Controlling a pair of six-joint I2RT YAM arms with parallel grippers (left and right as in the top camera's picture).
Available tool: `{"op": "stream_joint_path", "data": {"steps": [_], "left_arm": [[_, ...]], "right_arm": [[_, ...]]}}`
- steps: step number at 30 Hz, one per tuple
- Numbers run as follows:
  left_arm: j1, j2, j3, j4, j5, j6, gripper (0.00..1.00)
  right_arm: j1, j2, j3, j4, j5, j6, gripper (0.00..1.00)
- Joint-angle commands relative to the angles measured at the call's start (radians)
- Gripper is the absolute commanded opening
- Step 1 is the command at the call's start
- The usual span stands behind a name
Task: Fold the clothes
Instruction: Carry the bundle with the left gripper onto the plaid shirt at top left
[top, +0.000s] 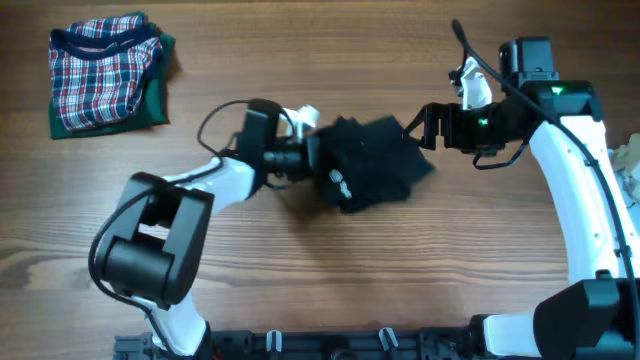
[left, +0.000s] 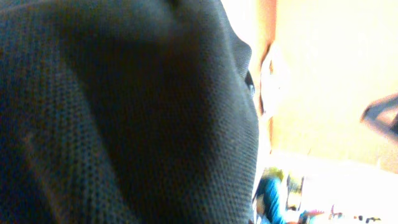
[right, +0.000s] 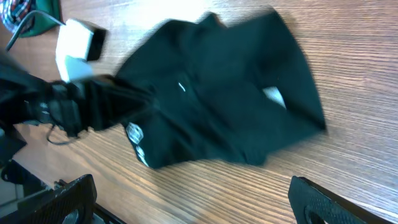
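Gripping the black shirt (top: 372, 160) at its left edge, with your other arm poised at the far side.

Your left gripper (top: 312, 153) has its jaws clamped together on a bunched fold of the fabric, which is why its wrist view is filled with dark weave. Your right gripper (top: 418, 124) hovers just beside the shirt's upper right corner with jaws wide apart and nothing between them, waiting idle while your left arm carries the shirt alone. The shirt is being lifted in a folded bundle over the middle of the table (top: 300, 270), its white logo (top: 338, 182) facing up near the front, and it likely goes onto the folded pile next. The plaid garment (top: 105, 72) sits well apart in the far left corner, out of your way.
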Motion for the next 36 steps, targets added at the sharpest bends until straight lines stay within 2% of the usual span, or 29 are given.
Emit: {"op": "stream_joint_path", "data": {"steps": [1, 7, 11, 16, 21, 24, 26, 34, 36], "left_arm": [[0.095, 0.005, 0.007, 0.101, 0.011, -0.17, 0.04], [0.266, 0.005, 0.044, 0.313, 0.01, -0.232, 0.04], [0.392, 0.003, 0.181, 0.312, 0.011, -0.232, 0.04], [0.55, 0.003, 0.442, 0.266, 0.006, -0.231, 0.04], [0.768, 0.003, 0.486, 0.207, 0.016, -0.229, 0.04], [0.872, 0.004, 0.486, 0.18, 0.018, -0.169, 0.04], [0.903, 0.004, 0.486, 0.172, 0.001, -0.162, 0.04], [0.907, 0.043, 0.486, 0.161, -0.245, -0.136, 0.04], [0.906, 0.093, 0.486, 0.217, -0.252, -0.137, 0.04]], "right_arm": [[-0.013, -0.026, 0.014, -0.003, -0.016, -0.018, 1.0], [-0.012, -0.026, 0.007, -0.004, -0.001, -0.016, 1.0], [-0.012, -0.026, -0.029, -0.001, 0.007, -0.017, 1.0], [-0.012, -0.026, -0.04, 0.001, 0.008, -0.017, 1.0], [-0.012, -0.026, -0.043, 0.002, 0.01, -0.016, 1.0], [-0.011, -0.026, -0.043, 0.002, 0.01, -0.01, 1.0], [-0.01, -0.026, -0.043, 0.008, 0.01, -0.005, 1.0], [-0.009, -0.026, -0.043, 0.001, 0.01, 0.002, 1.0], [-0.009, -0.026, -0.043, 0.004, 0.01, 0.002, 1.0]]}}
